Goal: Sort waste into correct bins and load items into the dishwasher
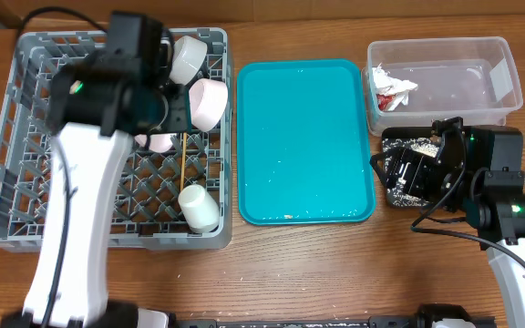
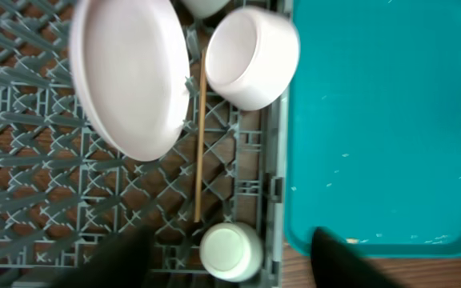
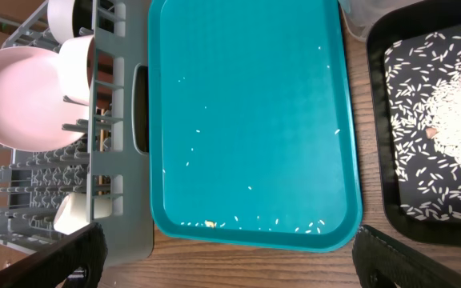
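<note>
L gripper (image 2: 226, 240): over the dish rack (image 1: 25, 182), looking down. Fingers about half open, nothing between them. In overhead the L arm hides most of the rack's far-middle part.

R gripper (image 3: 226, 232): fingers wide apart and empty, above the black tray. In overhead the R arm sits over the black tray (image 3: 377, 144).

Rack contents:
- Pink-white plate (image 2: 130, 76), tilted on edge among the pegs, far half of rack.
- 2 white bowls (image 1: 206, 102), far-right area beside the plate. 1 is close to the wall facing the teal tray, the other is nearer the far corner.
- 1 chopstick (image 2: 199, 136) flat on the lattice, running far-to-near, between plate and bowl. A 2nd stick can't be made out.
- White cup (image 1: 199, 208) at the near corner on the teal-tray side, just past the chopstick's near end.

Waste:
- Red-and-white wrapper (image 1: 392, 88) inside the clear tub (image 1: 454, 77), at the end nearest the teal tray. Rest of tub looks bare.
- Rice (image 3: 454, 96) heaped in the black tray w/ loose grains spread round the heap. Small brown lump (image 3: 432, 132) at the heap's edge.
- A few stray grains on the teal tray, mostly along its near edge, plus 1 tiny brownish crumb there.

Layout L to R: rack, teal tray, then tub (far) and black tray (near), side by side.
</note>
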`<action>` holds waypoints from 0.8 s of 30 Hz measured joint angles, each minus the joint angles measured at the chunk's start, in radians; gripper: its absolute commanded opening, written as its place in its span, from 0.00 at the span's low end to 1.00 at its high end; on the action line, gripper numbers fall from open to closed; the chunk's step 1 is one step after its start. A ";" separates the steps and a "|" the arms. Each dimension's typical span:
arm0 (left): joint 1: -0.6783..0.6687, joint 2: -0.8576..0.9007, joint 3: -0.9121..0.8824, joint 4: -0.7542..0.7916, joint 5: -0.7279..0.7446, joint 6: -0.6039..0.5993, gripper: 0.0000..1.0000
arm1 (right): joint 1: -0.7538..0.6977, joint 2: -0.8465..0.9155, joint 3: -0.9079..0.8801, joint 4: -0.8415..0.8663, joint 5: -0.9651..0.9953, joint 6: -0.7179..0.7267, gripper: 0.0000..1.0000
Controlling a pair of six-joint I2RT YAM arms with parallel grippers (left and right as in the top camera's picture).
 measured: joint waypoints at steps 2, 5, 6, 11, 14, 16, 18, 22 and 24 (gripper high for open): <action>0.000 -0.042 0.006 -0.002 0.005 0.001 1.00 | 0.000 0.000 0.000 0.000 0.000 0.001 1.00; 0.000 -0.064 0.009 -0.002 0.007 -0.004 1.00 | 0.000 0.000 0.000 0.000 0.000 0.001 1.00; 0.000 -0.063 0.009 -0.002 0.007 -0.004 1.00 | 0.000 0.000 0.000 0.000 0.000 0.000 1.00; 0.000 -0.048 0.008 -0.002 0.008 -0.004 1.00 | 0.000 0.000 0.000 0.000 0.000 0.001 1.00; 0.000 -0.047 0.008 -0.002 0.010 -0.004 1.00 | 0.000 0.000 0.000 0.000 0.000 0.000 0.99; 0.000 -0.047 0.008 -0.002 0.011 -0.004 1.00 | 0.000 0.000 0.000 0.000 0.000 0.001 1.00; 0.000 -0.047 0.008 -0.002 0.011 -0.004 1.00 | 0.000 0.000 0.000 0.000 0.000 0.001 1.00; 0.000 -0.047 0.008 -0.002 0.011 -0.004 1.00 | 0.000 -0.007 0.000 0.000 0.000 0.000 1.00; 0.000 -0.047 0.008 -0.002 0.011 -0.004 1.00 | 0.000 -0.033 -0.003 0.000 0.000 0.000 1.00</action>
